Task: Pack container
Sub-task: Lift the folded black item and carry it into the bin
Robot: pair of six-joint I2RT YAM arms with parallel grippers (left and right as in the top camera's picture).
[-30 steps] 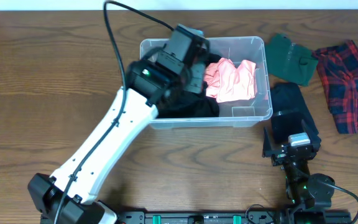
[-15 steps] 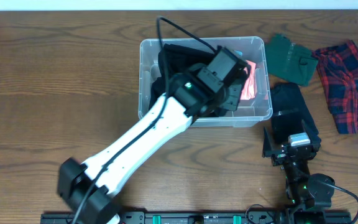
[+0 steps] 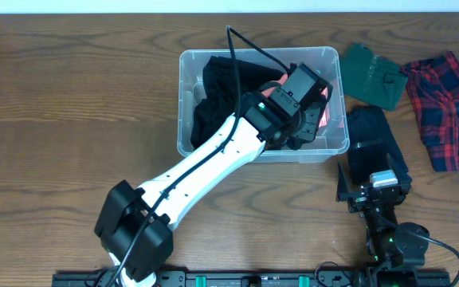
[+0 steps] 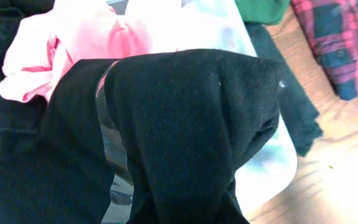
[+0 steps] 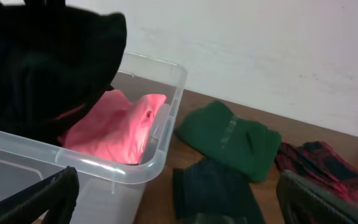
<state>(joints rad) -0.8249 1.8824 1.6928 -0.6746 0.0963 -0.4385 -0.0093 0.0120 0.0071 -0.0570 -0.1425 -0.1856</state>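
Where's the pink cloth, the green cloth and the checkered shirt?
pink cloth (image 5: 114,130), right wrist view, its bunched middle.
green cloth (image 3: 373,76), overhead view, its centre.
checkered shirt (image 3: 449,108), overhead view, its centre.

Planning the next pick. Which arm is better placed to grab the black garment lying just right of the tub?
Probably right: the right pincer, open, sits at that black garment. The left pincer is above the tub, black cloth draped over it, above the pink garment.

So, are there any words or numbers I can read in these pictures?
None can be read.
The tub shows no letters or numbers in any view.
The green cloth has a small patch, but it is too small to show any writing.
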